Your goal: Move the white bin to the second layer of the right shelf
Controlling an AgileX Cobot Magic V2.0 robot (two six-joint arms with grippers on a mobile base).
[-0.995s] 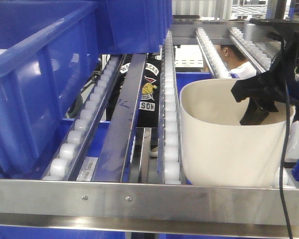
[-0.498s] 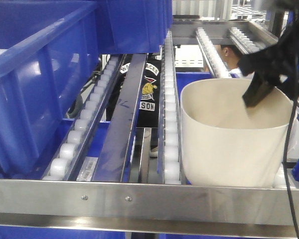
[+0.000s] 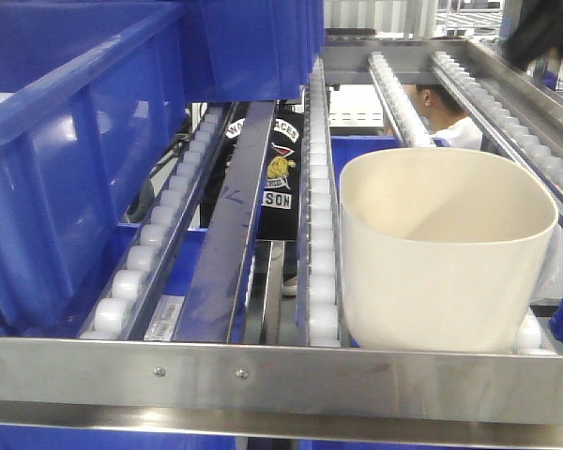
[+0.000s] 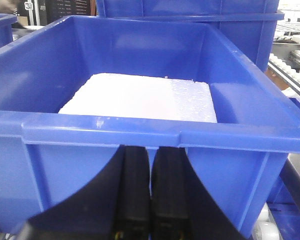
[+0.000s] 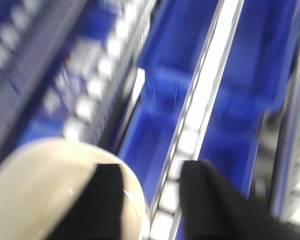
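Note:
The white bin stands upright on the roller lanes of the right shelf second layer, just behind the steel front rail, with nothing touching it. Only a dark bit of my right arm shows at the top right corner of the front view. The right wrist view is blurred. There my right gripper is open above the shelf, one finger over the bin's rim, the other over a roller lane. My left gripper is shut and empty in front of a blue crate.
The blue crate by my left gripper holds a white foam slab. A big blue crate fills the shelf's left side. A person stands behind the rack. More blue crates sit on the level below.
My right gripper has lifted out of the bin's mouth and gone up and to the right, almost out of the front view. The bin has stayed on the rollers.

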